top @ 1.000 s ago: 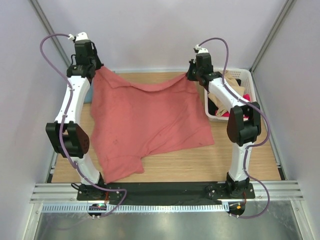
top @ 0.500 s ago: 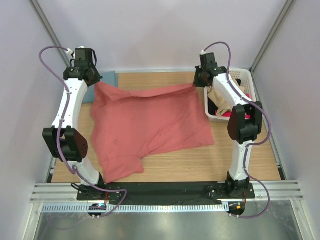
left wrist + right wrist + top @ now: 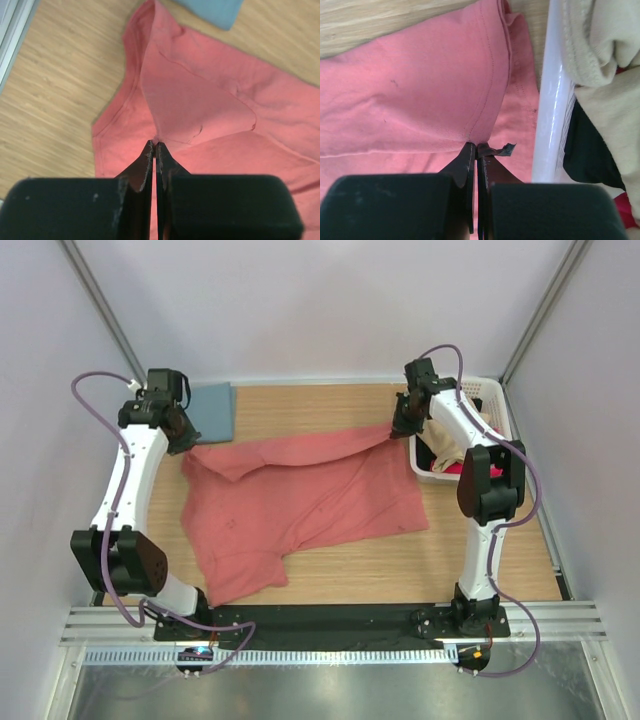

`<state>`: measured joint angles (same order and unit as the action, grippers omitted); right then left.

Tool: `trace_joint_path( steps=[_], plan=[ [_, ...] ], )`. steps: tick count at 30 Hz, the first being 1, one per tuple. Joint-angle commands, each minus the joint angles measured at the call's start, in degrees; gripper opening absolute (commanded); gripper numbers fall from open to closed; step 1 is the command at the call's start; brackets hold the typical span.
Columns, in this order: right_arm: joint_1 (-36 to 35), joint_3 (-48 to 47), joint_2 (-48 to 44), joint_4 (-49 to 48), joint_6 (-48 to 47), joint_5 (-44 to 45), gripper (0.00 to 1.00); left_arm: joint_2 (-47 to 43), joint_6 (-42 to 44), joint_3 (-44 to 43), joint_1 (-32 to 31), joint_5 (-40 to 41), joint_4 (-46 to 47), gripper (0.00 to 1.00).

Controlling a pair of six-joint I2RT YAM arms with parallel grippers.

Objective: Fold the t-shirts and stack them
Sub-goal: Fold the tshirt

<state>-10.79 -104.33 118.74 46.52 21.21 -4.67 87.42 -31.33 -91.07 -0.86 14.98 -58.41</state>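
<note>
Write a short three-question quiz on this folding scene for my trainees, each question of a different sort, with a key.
1. True or false: the left gripper and the right gripper are each shut on an edge of the salmon-red t-shirt.
2. Where is the teal-blue t-shirt? A: hanging from the right gripper. B: on the table, at its far left corner. C: spread over the salmon-red t-shirt.
3. Fill in: the white basket at the table's far right holds loose ____.

Key: 1 true; 2 B; 3 clothes.
</note>
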Motion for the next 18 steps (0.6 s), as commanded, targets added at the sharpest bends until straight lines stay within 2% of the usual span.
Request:
trace_joint_path(
  steps=[1, 9, 18],
  plan=[
    [-0.11, -0.61, -2.37, 1.20, -0.12, -0.08, 0.01, -1.46, -1.01, 2.47, 0.60, -0.13, -3.37, 0.00],
    [-0.20, 0.53, -1.67, 2.08, -0.64, 1.14, 0.01, -2.60, -4.00, 10.11, 0.60, 0.31, -3.20, 0.00],
    [-0.11, 2.47, -1.32, 3.22, -1.09, 3.17, 0.01, -0.32, -4.44, 11.17, 0.60, 2.15, -4.34, 0.00]
  ],
)
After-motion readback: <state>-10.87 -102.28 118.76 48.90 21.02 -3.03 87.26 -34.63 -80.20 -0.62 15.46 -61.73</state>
